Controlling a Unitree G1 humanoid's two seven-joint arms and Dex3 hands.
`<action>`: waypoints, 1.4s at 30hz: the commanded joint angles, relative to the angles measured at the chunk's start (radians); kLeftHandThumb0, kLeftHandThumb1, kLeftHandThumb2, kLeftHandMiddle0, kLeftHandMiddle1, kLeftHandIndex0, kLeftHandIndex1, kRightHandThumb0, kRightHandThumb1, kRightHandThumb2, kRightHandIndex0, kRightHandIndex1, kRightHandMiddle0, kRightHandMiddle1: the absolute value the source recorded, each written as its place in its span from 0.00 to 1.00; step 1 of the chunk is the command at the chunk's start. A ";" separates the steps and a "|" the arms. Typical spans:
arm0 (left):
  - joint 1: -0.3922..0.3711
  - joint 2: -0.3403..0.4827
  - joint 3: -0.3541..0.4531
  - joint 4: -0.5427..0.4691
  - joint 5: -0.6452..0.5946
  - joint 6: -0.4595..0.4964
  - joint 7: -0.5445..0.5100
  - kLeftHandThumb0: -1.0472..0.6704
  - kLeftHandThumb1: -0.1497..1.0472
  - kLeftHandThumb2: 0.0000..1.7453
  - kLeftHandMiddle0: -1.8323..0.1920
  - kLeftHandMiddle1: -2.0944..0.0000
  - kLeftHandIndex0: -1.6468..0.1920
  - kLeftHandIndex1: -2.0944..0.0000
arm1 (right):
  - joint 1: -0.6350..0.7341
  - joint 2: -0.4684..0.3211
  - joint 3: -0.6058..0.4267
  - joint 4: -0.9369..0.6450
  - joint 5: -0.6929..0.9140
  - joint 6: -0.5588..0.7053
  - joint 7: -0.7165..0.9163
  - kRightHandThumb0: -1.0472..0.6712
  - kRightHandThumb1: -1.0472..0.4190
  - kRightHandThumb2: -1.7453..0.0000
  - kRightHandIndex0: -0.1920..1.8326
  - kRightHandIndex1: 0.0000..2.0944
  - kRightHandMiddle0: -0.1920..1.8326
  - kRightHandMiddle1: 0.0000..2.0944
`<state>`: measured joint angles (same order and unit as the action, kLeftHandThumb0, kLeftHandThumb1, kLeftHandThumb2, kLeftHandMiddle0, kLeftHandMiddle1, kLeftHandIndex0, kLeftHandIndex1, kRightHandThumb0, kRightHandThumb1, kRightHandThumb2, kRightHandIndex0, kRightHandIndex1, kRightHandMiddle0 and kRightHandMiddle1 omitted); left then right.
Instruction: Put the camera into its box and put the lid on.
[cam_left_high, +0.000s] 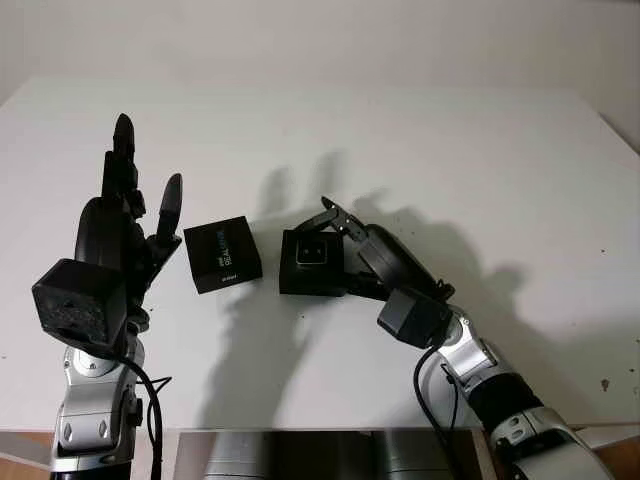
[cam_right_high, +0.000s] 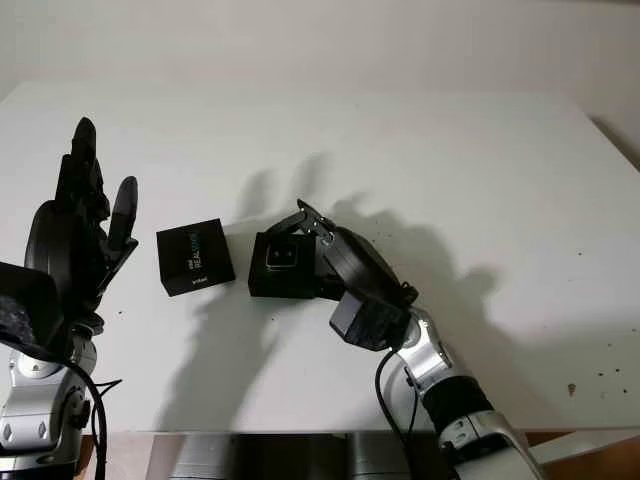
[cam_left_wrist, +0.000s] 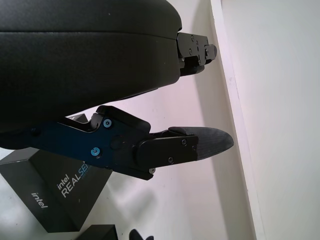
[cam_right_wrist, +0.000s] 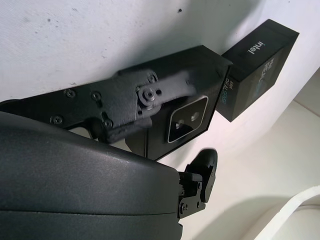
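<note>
Right hand: the right hand (cam_left_high: 335, 225) sits low over the table (cam_left_high: 450, 160) at the right side of the box (cam_left_high: 312, 262); its fingers (cam_right_wrist: 150, 95) reach over the box's top edge and lie against it; whether they grip the box or only touch it, I cannot tell; nothing is lifted.

Left hand: the left hand (cam_left_high: 135, 215) stands raised at the left of the table, palm turned towards the lid (cam_left_high: 223, 253); it is open and holds nothing; it is just beside the lid and apart from it.

Box: a black open box near the middle of the table, resting flat; the camera (cam_left_high: 312, 250) lies inside it, face up, a small pale-rimmed rectangle with a dark front.

Lid: a black square piece with "intel REALSENSE" lettering, lying flat on the table just to the left of the box; a narrow strip of table shows between the two; it is off the box.

Head views: both show the two arms coming in from below, the lid and the box side by side between the hands, and their shadows on the white table.

Right wrist view: gives the closest look into the box; the camera (cam_right_wrist: 187, 119) sits in the recess with one finger lying across the box's rim beside it; the lid (cam_right_wrist: 257, 67) shows beyond the box's far corner.

Left wrist view: shows a fingertip (cam_left_wrist: 207, 142) hanging clear above the table, and the lid's (cam_left_wrist: 65, 192) lettered side below the hand's shell.
</note>
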<state>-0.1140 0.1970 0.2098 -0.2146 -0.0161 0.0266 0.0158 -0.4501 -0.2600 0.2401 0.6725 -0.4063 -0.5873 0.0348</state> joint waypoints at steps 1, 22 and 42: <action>0.004 0.000 0.003 -0.002 -0.002 -0.013 -0.003 0.28 1.00 0.28 0.92 0.97 0.94 0.97 | 0.028 -0.026 -0.004 -0.048 -0.001 0.012 0.006 0.22 0.05 0.97 0.01 0.02 0.10 0.12; -0.022 0.048 0.002 0.006 0.076 0.017 0.012 0.29 1.00 0.26 0.89 0.96 0.91 0.96 | 0.085 -0.014 -0.105 -0.266 0.147 0.068 0.001 0.20 0.03 0.97 0.01 0.01 0.06 0.04; -0.363 0.502 -0.287 0.428 0.406 -0.212 -0.396 0.13 0.85 0.03 0.91 0.98 0.90 0.98 | -0.016 0.046 -0.350 -0.309 0.549 0.335 0.159 0.21 0.00 0.88 0.03 0.03 0.07 0.03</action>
<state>-0.4540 0.6833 -0.0587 0.1940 0.3810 -0.1642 -0.3725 -0.4462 -0.2033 -0.0971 0.3778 0.1483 -0.2462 0.1977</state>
